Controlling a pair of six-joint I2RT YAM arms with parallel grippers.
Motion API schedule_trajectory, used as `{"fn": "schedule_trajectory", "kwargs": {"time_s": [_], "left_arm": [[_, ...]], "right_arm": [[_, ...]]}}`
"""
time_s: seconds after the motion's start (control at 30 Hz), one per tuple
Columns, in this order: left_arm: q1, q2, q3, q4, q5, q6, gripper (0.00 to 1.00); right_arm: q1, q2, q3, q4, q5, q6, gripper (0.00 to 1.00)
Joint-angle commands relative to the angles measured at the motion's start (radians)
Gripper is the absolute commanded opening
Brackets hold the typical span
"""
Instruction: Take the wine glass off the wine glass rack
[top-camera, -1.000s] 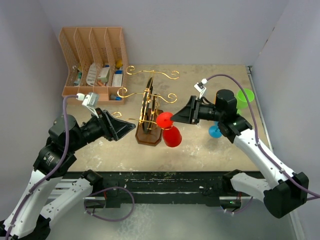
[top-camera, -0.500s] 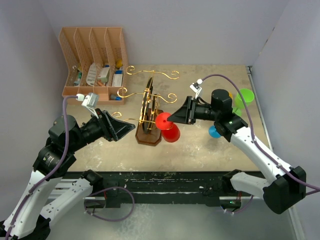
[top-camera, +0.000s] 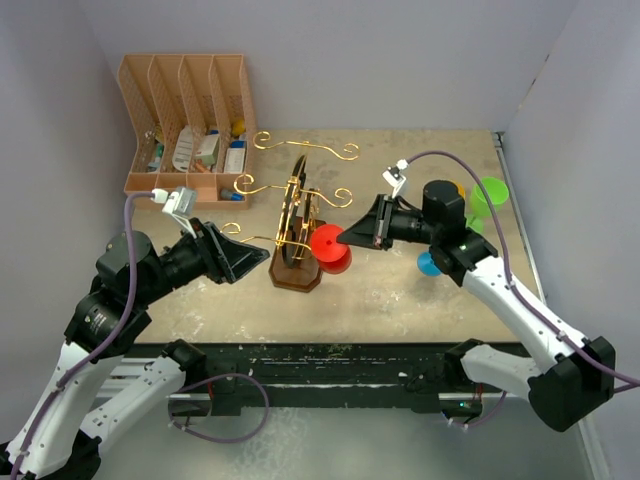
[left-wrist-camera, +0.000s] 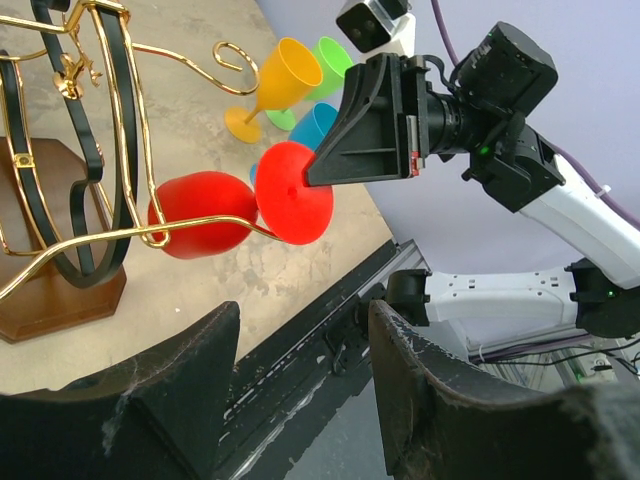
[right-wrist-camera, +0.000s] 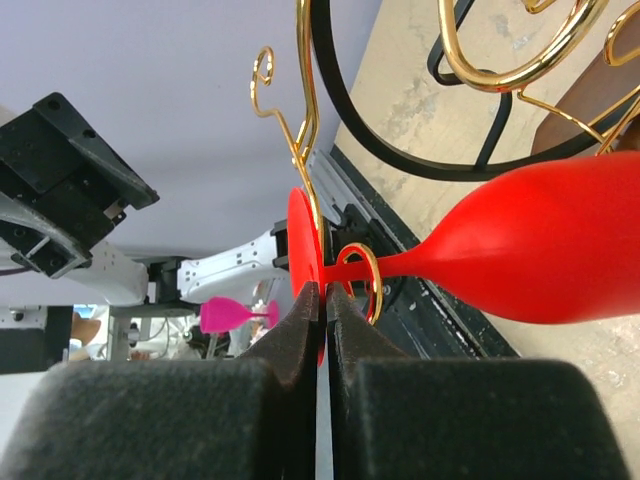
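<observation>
A red wine glass (top-camera: 330, 247) hangs upside down from a low gold arm of the wine glass rack (top-camera: 297, 215), which stands on a dark brown base (top-camera: 296, 277). In the right wrist view the stem passes through the gold curl (right-wrist-camera: 356, 282), with the bowl (right-wrist-camera: 545, 250) on the right. My right gripper (right-wrist-camera: 322, 292) is shut on the rim of the glass's flat red foot (right-wrist-camera: 302, 235). The left wrist view shows that foot (left-wrist-camera: 293, 192) at the right gripper's tip (left-wrist-camera: 316, 180). My left gripper (left-wrist-camera: 300, 322) is open and holds nothing, left of the rack.
A peach slotted organiser (top-camera: 185, 120) with small items stands at the back left. Orange (left-wrist-camera: 285, 75), green (top-camera: 490, 192) and blue (top-camera: 430, 263) glasses stand on the table behind the right arm. Grey walls close in both sides.
My right gripper shut on the glass's foot. The red bowl swung in closer to the rack. The left arm has not moved.
</observation>
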Motion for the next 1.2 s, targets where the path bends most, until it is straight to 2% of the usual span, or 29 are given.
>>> {"fn": "schedule_trajectory", "kwargs": {"time_s": [0.0, 0.4, 0.7, 0.97, 1.17], "left_arm": [[-0.001, -0.001, 0.040, 0.017, -0.003, 0.017, 0.58], [-0.001, -0.002, 0.034, 0.022, 0.002, 0.011, 0.58], [-0.001, 0.002, 0.021, 0.036, 0.006, 0.004, 0.58], [-0.001, 0.008, 0.018, 0.045, 0.009, 0.000, 0.58], [-0.001, 0.011, 0.020, 0.044, 0.010, 0.004, 0.58]], "right_arm": [[0.003, -0.075, -0.001, -0.013, 0.052, 0.036, 0.00], [0.001, -0.117, -0.026, -0.076, 0.045, 0.025, 0.00], [0.003, -0.090, -0.012, 0.064, -0.053, 0.057, 0.00], [0.004, -0.042, -0.033, 0.248, -0.159, 0.191, 0.00], [0.004, -0.047, -0.025, 0.219, -0.157, 0.174, 0.00]]}}
